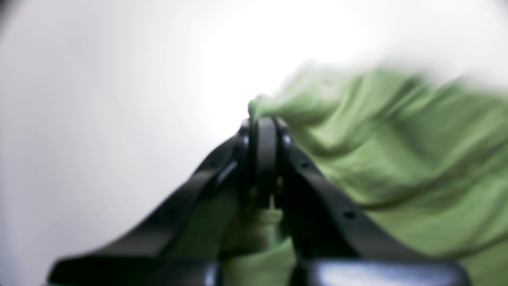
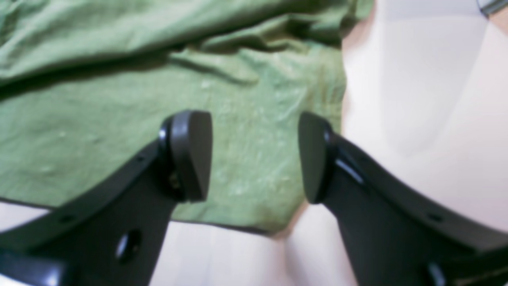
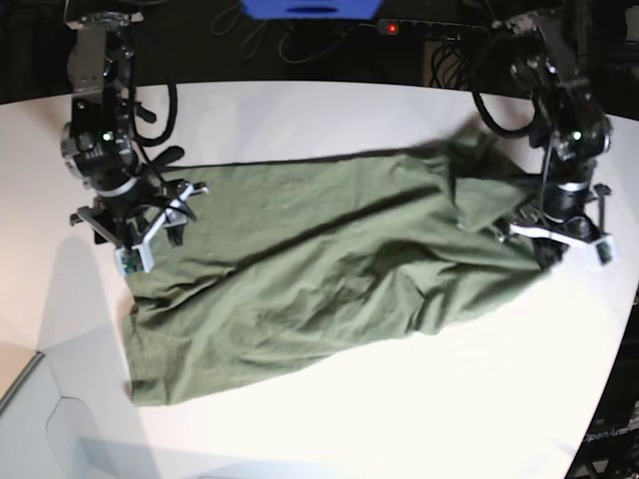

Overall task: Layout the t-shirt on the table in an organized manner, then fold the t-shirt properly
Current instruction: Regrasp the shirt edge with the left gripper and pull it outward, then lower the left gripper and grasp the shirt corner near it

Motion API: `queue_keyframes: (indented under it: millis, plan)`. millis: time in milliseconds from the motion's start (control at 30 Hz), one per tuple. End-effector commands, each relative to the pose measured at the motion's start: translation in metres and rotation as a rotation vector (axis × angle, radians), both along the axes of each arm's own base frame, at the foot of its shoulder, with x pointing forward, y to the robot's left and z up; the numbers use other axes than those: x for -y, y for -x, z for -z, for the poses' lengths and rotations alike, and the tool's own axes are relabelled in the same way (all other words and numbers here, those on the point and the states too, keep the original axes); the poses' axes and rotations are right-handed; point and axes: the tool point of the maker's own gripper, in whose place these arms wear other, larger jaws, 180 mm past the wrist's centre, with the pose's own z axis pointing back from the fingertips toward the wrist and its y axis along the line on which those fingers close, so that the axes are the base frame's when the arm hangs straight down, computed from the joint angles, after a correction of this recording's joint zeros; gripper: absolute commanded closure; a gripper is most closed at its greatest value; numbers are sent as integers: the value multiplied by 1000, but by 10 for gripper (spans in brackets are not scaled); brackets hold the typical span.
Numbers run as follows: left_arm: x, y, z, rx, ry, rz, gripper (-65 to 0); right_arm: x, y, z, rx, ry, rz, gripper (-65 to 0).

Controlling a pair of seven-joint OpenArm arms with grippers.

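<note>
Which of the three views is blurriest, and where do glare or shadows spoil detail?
Left wrist view: blurriest, the wrinkly olive-green cotton t-shirt is smeared and the smooth white table washes out to glare. Right wrist view: softly out of focus, with dark shadows in the cloth's folds. Base view: sharpest, though the near tabletop is overexposed and the background is nearly black.

The left wrist view was heavily blurred, the desk (image 1: 99, 99) blown out white. The right wrist view was soft, warm-tinted. The base view was sharper, its background dark.
</note>
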Motion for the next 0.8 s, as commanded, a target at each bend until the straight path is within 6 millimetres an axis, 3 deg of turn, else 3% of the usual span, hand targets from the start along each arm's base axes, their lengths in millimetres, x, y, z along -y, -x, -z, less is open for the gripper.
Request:
queue_keyframes:
  millis: [0, 200, 433, 600, 767]
  plan:
    - [7, 6, -14, 37, -9, 13, -2, 2, -7, -13, 51, 6, 0, -348]
    - [26, 18, 4, 11, 118, 43, -2, 2, -7, -12, 48, 5, 0, -348]
    - [21, 25, 8, -20, 126, 93, -2, 2, -6, -11, 42, 7, 1, -348]
    - [68, 53, 49, -187, 104, 302, -2, 2, -6, -11, 42, 7, 1, -348]
    - [111, 70, 65, -272, 63, 506, -2, 2, -6, -11, 42, 7, 1, -348]
